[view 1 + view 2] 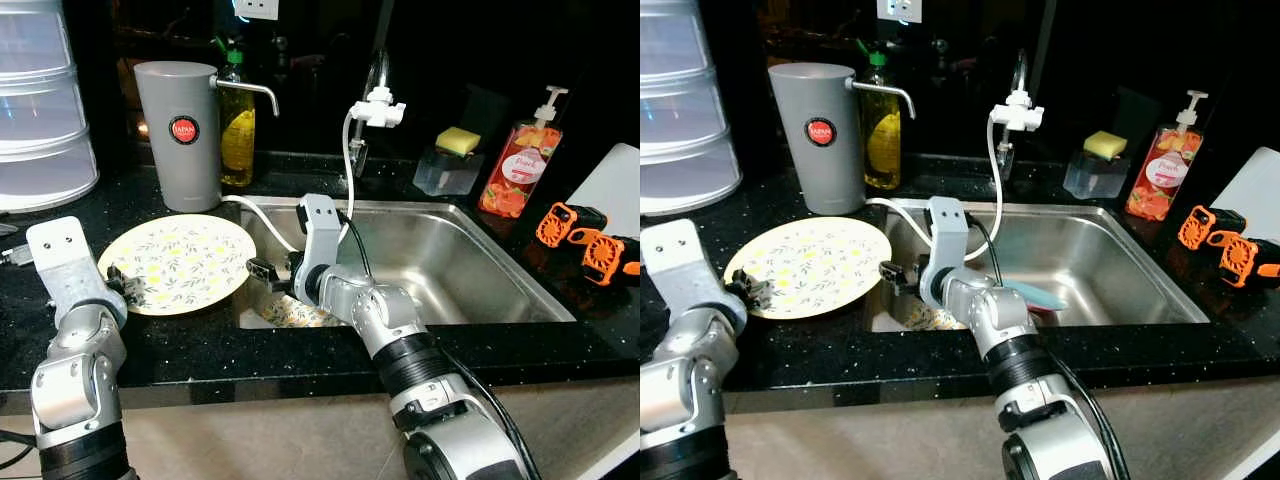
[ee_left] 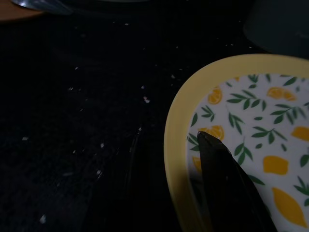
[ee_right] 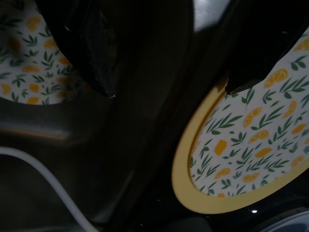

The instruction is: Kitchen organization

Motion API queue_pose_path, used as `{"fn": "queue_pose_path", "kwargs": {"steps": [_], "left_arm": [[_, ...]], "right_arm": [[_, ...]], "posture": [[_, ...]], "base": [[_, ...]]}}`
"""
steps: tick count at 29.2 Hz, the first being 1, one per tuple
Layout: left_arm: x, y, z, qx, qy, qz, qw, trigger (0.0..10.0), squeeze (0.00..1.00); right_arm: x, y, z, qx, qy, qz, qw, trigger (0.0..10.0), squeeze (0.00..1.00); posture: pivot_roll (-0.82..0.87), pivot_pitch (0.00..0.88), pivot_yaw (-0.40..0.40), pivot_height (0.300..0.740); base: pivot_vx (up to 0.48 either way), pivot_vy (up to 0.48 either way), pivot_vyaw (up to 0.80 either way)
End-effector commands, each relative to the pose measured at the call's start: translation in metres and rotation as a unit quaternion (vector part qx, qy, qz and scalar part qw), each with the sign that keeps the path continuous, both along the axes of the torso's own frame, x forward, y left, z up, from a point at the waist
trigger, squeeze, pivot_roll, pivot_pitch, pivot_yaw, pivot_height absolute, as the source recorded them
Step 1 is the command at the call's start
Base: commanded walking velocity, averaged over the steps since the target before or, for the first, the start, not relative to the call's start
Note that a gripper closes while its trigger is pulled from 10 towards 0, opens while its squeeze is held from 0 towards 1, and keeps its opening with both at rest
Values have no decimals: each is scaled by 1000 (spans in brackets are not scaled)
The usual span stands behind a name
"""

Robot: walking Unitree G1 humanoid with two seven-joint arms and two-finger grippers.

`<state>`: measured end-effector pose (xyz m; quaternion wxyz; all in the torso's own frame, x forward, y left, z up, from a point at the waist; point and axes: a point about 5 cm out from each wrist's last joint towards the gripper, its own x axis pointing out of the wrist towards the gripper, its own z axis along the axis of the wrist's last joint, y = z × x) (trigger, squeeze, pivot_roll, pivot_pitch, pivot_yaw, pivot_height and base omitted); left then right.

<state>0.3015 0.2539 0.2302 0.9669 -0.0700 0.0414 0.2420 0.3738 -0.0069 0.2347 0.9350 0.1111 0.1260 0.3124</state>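
A round lemon-patterned plate [image 1: 180,262] with a yellow rim lies flat on the black counter [image 1: 150,345], left of the sink [image 1: 500,265]. My left gripper [image 1: 118,283] is at the plate's near-left rim. In the left wrist view one black finger [image 2: 227,188] lies over the plate [image 2: 270,125], and the rim runs between the two fingers. My right gripper [image 1: 262,272] hangs open over the sink's left edge, just right of the plate [image 3: 251,145]. A second lemon plate [image 1: 285,312] lies in the basin below it.
A grey jug [image 1: 178,135] and a yellow soap bottle [image 1: 237,120] stand behind the plate. The faucet [image 1: 375,105] trails a white hose. A sponge holder [image 1: 450,165], a pink dispenser [image 1: 520,165] and orange tools [image 1: 585,240] sit to the right. Clear stacked containers [image 1: 40,110] stand far left.
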Motion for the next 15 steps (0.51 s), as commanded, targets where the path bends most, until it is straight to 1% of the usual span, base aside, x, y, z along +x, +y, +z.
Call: {"fn": "queue_pose_path", "kwargs": {"steps": [1,2,3,4,5,6,8,9,11,12,15], "left_arm": [[2,2,-24,-8,64,4,998,10000,0],[2,2,-24,-8,64,4,998,10000,0],[2,1,-25,-8,65,3,998,10000,0],[2,1,-25,-8,65,3,998,10000,0],[2,1,-25,-8,65,2,998,10000,0],[3,0,-24,-8,64,0,998,10000,0],[4,0,-24,-8,64,-1,998,10000,0],[4,0,-24,-8,64,-1,998,10000,0],[6,-1,-21,-8,58,-4,998,10000,0],[8,-2,-17,-9,50,-7,999,10000,0],[9,-3,-14,-9,44,-9,999,10000,0]], "right_arm": [[0,6,11,12,-8,0,1000,10000,0],[0,6,17,25,-16,-1,1000,10000,0],[-3,8,31,48,-44,18,998,10000,0],[-3,8,31,48,-44,18,998,10000,0],[-6,10,40,63,-64,33,995,10000,0],[-16,19,56,84,-88,78,990,10000,0],[-24,27,62,85,-94,116,985,10000,0],[-24,27,62,85,-94,116,985,10000,0],[-30,35,64,83,-98,143,981,10000,0],[-32,39,64,83,-101,150,980,10000,0],[-33,41,64,82,-104,154,979,10000,0]], "posture": [[159,73,-109,740],[159,73,-109,740],[150,73,-104,740],[150,73,-104,740],[150,73,-104,740],[144,73,-101,740],[144,73,-101,740],[144,73,-101,740],[141,71,-98,740],[140,71,-99,740],[140,71,-99,740]], "base": [[0,0,0],[0,0,0],[0,0,0],[0,0,0],[0,0,0],[0,0,0],[0,0,0],[0,0,0],[0,0,0],[0,0,0],[0,0,0]]}}
